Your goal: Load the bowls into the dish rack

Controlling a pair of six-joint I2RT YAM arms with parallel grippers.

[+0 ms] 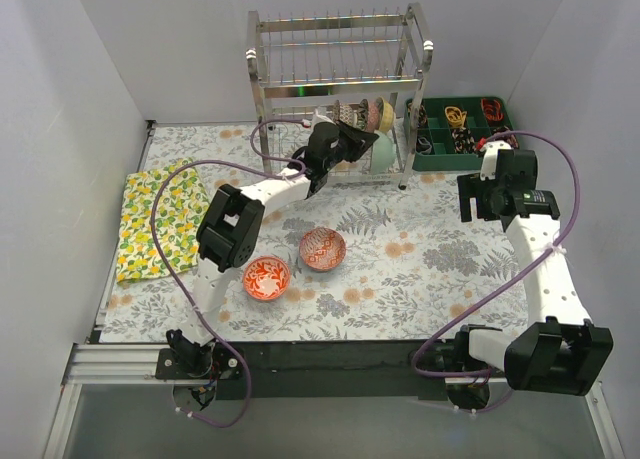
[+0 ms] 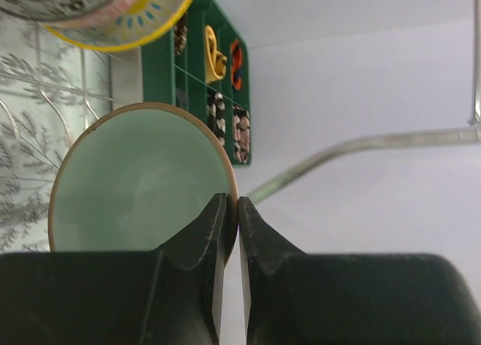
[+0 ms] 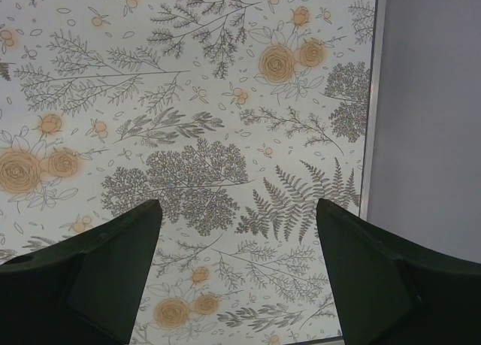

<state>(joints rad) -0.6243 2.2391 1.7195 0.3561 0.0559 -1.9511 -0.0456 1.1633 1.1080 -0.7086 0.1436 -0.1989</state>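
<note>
A floral-printed tablecloth [image 1: 430,269] covers the work surface. The chrome wire dish rack [image 1: 340,49] stands at its far edge, two tiers tall, and serves as the reference for everything else.

The left arm stretches from the near edge up to the rack's front, ending at the right half of the lower tier. The right arm bends in from the near right corner, its wrist hanging to the right of the rack and in front of the green compartment tray [image 1: 432,162]. That tray sits just beside the rack's right end and holds small items in several colours. A lemon-print cloth [image 1: 160,219] lies well to the left of the rack, toward the front.

Four bowls stand on edge in the rack's lower tier, right of centre. One is a dark patterned bowl [image 1: 346,112] and another a yellow-rimmed bowl with a teal pattern [image 2: 128,22]; the other two are too small to make out.

The plain pale green bowl [image 2: 135,187] is upright on edge at the rack's front right. The left gripper [image 2: 231,208] has its jaws closed on the rim, one finger inside and one outside.

Two bowls rest open side up on the cloth well in front of the rack. The pink-red patterned bowl [image 1: 323,249] is nearer the rack, and the orange-red patterned bowl [image 1: 267,278] is just beside it to the front left.

The right gripper [image 3: 237,240] holds nothing; its jaws are spread wide above bare cloth near the table's edge.
</note>
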